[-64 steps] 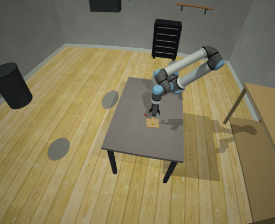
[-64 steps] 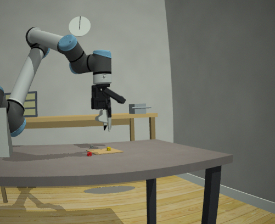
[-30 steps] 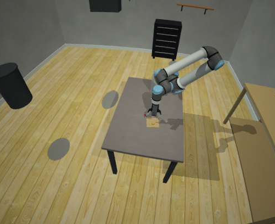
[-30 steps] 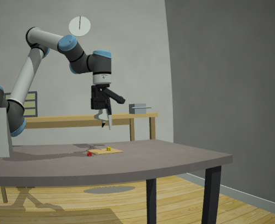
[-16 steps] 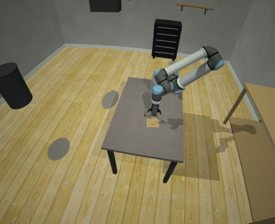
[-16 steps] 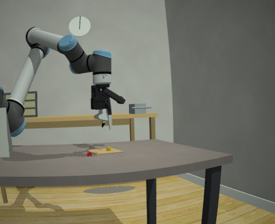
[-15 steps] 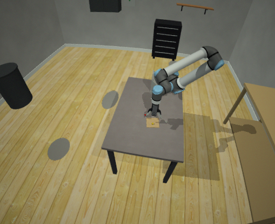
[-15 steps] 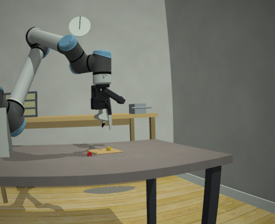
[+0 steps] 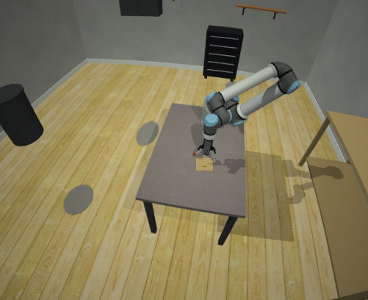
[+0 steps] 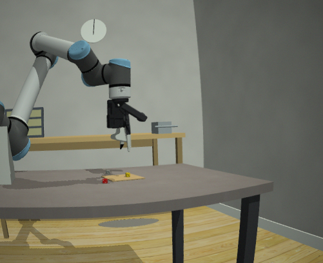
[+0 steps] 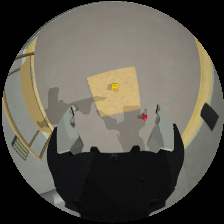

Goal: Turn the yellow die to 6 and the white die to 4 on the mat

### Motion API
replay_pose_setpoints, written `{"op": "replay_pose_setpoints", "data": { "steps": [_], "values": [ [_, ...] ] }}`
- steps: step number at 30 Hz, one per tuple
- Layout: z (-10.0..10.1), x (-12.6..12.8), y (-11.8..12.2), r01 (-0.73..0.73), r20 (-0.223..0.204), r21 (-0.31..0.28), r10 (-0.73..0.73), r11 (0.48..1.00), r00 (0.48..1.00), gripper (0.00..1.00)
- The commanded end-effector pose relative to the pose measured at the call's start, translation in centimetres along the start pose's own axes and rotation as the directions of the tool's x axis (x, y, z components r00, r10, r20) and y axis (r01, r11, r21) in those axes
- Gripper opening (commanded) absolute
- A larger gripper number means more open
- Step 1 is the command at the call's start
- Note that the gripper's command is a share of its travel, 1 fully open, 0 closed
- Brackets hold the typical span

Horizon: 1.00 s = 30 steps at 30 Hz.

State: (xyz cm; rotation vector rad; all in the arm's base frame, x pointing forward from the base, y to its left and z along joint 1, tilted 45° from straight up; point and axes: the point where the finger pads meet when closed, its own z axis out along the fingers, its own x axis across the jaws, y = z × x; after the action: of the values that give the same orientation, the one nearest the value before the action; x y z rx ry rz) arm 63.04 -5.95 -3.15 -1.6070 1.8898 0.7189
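The yellow die sits on the tan mat. The red die is on the table, off the mat and close to its edge. The white die is small and in shadow, on the table beyond the mat in the exterior view. In the wrist view it is hard to make out near the left fingertip. The dice's top numbers are too small to read. My gripper is open and empty, well above the table.
The grey table carries the mat and dice. Shadows of the arm fall across the table and part of the mat. A wooden bench stands apart from the table, beyond it in the exterior view.
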Motion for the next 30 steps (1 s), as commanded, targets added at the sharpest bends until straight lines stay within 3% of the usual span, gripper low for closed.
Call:
{"op": "replay_pose_setpoints", "data": {
  "steps": [1, 15, 18, 30],
  "values": [
    [-0.2, -0.8, 0.0, -0.045, -0.003, 0.003, 0.045, 0.999, 0.999, 1.0],
    [0.4, -5.4, 1.4, -0.376, -0.003, 0.005, 0.376, 0.927, 0.927, 1.0],
    [0.4, -5.6, 1.4, -0.386, -0.003, 0.005, 0.386, 0.923, 0.923, 1.0],
    [1.1, -9.6, 3.2, -0.645, -0.001, 0.005, 0.645, 0.765, 0.765, 1.0]
  ]
}}
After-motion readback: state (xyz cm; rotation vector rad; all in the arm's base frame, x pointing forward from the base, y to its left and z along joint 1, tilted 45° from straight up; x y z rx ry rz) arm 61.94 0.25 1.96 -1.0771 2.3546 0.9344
